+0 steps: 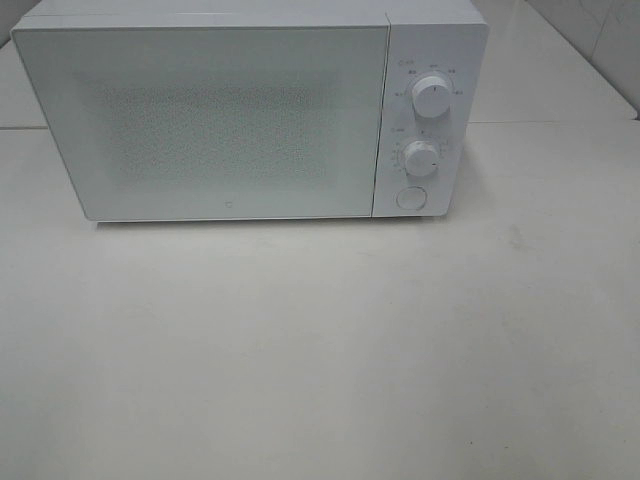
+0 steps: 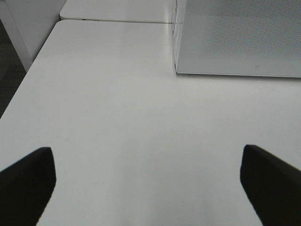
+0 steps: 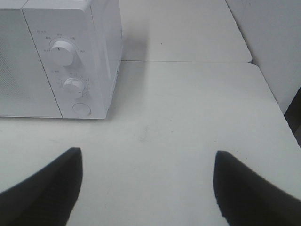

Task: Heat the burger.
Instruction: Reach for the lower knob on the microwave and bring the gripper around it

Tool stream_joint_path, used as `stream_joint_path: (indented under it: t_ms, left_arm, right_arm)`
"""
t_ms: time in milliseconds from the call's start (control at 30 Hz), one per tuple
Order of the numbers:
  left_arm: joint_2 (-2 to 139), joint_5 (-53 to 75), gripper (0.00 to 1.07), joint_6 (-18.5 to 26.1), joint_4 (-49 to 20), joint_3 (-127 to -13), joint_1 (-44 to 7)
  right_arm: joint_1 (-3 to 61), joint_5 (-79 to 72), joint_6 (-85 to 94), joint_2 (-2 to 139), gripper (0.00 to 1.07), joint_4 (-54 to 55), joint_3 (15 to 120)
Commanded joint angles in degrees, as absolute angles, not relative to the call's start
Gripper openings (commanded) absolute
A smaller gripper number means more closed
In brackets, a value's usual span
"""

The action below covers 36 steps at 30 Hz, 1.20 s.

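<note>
The burger is out of view in every frame. A white microwave (image 1: 250, 110) stands at the back of the table with its door (image 1: 200, 120) closed. Two round knobs (image 1: 432, 98) and a round button (image 1: 411, 197) sit on its right panel. Neither arm shows in the exterior high view. In the left wrist view my left gripper (image 2: 148, 183) is open over bare table, near the microwave's (image 2: 240, 37) front left corner. The right wrist view shows my right gripper (image 3: 146, 183) open over bare table, in front and to the right of the microwave's (image 3: 61, 56) control panel. Nothing sits between either pair of fingers.
The white table (image 1: 320, 360) stretches in front of the microwave. A seam (image 1: 560, 122) runs between two tabletops behind it. The table's left edge (image 2: 28, 75) drops to dark floor, and a white wall (image 3: 273, 47) stands at the right.
</note>
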<state>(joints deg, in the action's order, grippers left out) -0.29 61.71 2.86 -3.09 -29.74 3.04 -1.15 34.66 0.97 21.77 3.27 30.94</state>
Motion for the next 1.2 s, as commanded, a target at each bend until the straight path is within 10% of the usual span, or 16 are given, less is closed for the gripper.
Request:
stream_joint_path:
  t_ms: [33,1200]
  left_arm:
    - [-1.3,61.2,1.01,2.5,-3.5,-29.6,2.9]
    - [-1.3,61.2,1.01,2.5,-3.5,-29.6,2.9]
  right_arm:
    - [-1.1,28.5,0.4,26.4,0.75,3.3,31.4]
    - [-1.1,-30.5,0.9,62.9,0.75,-0.6,24.7]
